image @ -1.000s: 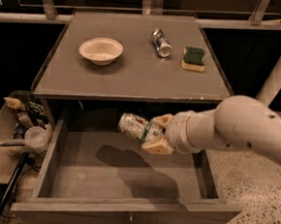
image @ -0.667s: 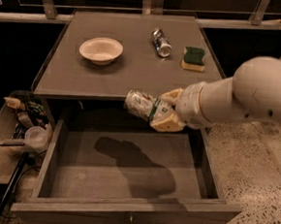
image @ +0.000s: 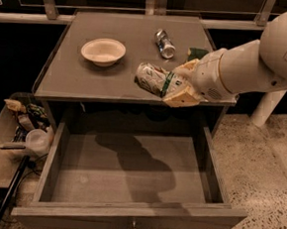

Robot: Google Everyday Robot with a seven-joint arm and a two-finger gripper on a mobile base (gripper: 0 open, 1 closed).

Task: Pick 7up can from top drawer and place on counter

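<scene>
My gripper (image: 178,84) is shut on the 7up can (image: 152,79), a dented white-silver can with green markings, held on its side. It hangs just above the front edge of the counter (image: 86,82), right of the middle. The top drawer (image: 129,175) stands pulled out below, with nothing in it but the arm's shadow. Its small metal knob (image: 133,228) shows on the front panel.
On the counter stand a white bowl (image: 103,50) at the left, a silver-blue can (image: 164,43) lying at the back, and a green sponge (image: 197,53) partly behind my arm. A bin of clutter (image: 21,126) sits on the floor left of the drawer.
The gripper has risen out of the drawer with the can and moved back up to the level of the counter's front edge.
</scene>
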